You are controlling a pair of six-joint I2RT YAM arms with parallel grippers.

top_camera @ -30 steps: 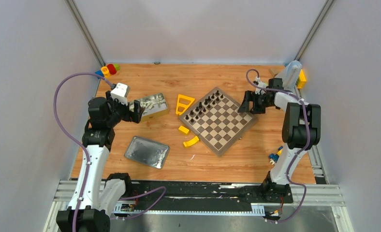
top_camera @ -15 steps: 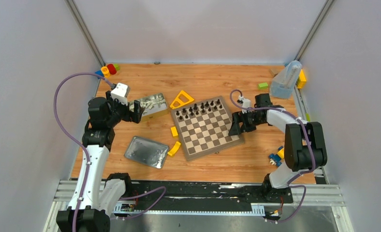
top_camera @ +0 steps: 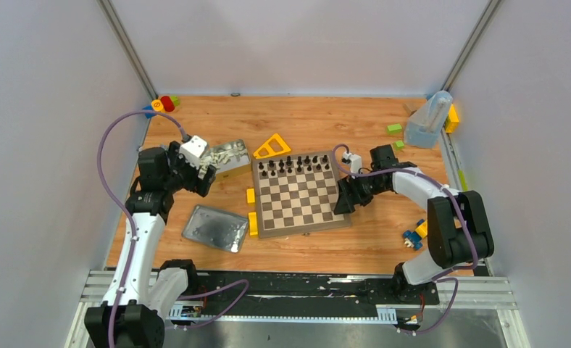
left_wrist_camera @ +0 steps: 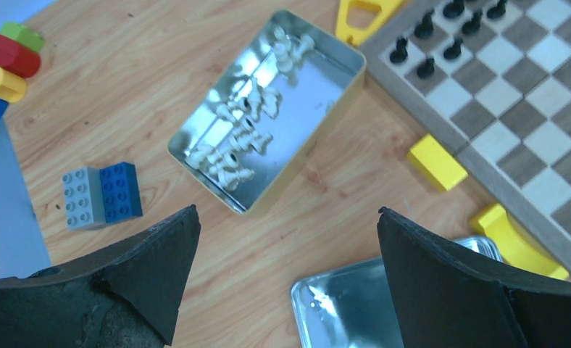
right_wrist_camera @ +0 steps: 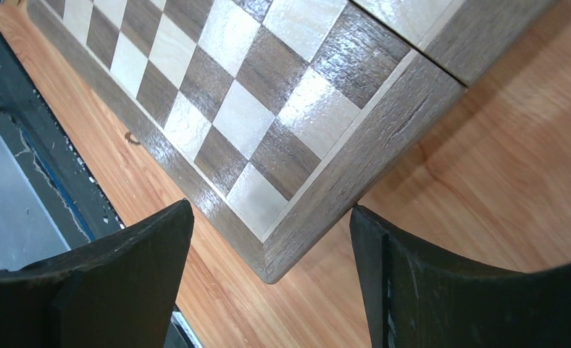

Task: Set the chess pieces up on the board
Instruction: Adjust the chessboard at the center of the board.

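Observation:
The board (top_camera: pixel 297 199) lies nearly square to the table, with black chess pieces (top_camera: pixel 297 164) standing in its two far rows. Pale chess pieces (left_wrist_camera: pixel 248 138) lie loose in an open metal tin (top_camera: pixel 228 154). My left gripper (top_camera: pixel 204 181) hangs open over bare wood between that tin and a tin lid (left_wrist_camera: pixel 369 312), holding nothing. My right gripper (top_camera: pixel 343 197) is open at the board's near right corner (right_wrist_camera: pixel 297 239). Its jaws stand on either side of that corner, and the right finger (right_wrist_camera: pixel 413 275) is at the board's side edge.
Yellow blocks lie around the board: a triangle (top_camera: pixel 272 147) behind its far left corner, a small brick (left_wrist_camera: pixel 436 162) and a curved piece (left_wrist_camera: pixel 514 239) to its left. A blue-grey brick (left_wrist_camera: pixel 100 194) and coloured cylinders (top_camera: pixel 163 104) sit at the far left. A clear container (top_camera: pixel 427 119) stands far right.
The board has turned from a diamond to nearly square and slid left, the right gripper moving with its edge. The yellow blocks and lid shifted left. My left gripper moved slightly down.

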